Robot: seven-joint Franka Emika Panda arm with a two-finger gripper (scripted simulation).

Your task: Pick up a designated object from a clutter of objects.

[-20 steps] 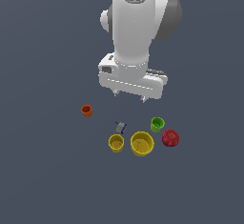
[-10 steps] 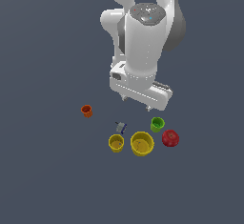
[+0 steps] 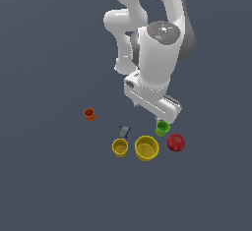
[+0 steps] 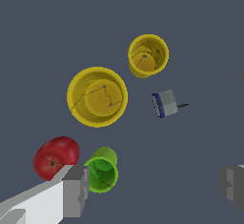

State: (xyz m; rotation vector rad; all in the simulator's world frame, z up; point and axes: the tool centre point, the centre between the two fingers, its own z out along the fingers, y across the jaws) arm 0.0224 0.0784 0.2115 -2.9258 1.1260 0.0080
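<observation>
The green cup [image 3: 162, 128] stands upright between the large yellow cup [image 3: 146, 148] and the red round fruit [image 3: 175, 142], and it shows whole just below my hand in the exterior view. My gripper [image 3: 152, 114] hovers high and off to one side of it, open and empty. In the wrist view the green cup [image 4: 101, 169] lies right by the inner side of one finger [image 4: 76, 191]. The other finger [image 4: 233, 182] is far off, so my gripper [image 4: 155, 187] is off-centre from the cup. The red fruit [image 4: 55, 157] sits close behind that first finger.
The large yellow cup [image 4: 97, 96], small yellow cup [image 4: 148, 56] and grey-blue piece [image 4: 166, 104] lie beyond the green cup. In the exterior view the small yellow cup [image 3: 120, 147], grey-blue piece [image 3: 125, 131] and the orange cup [image 3: 89, 114] stand further to the exterior view's left.
My arm has swung toward the exterior view's right and come down, bringing the open gripper from above the clutter's middle to near the green cup, still high. The objects have not moved.
</observation>
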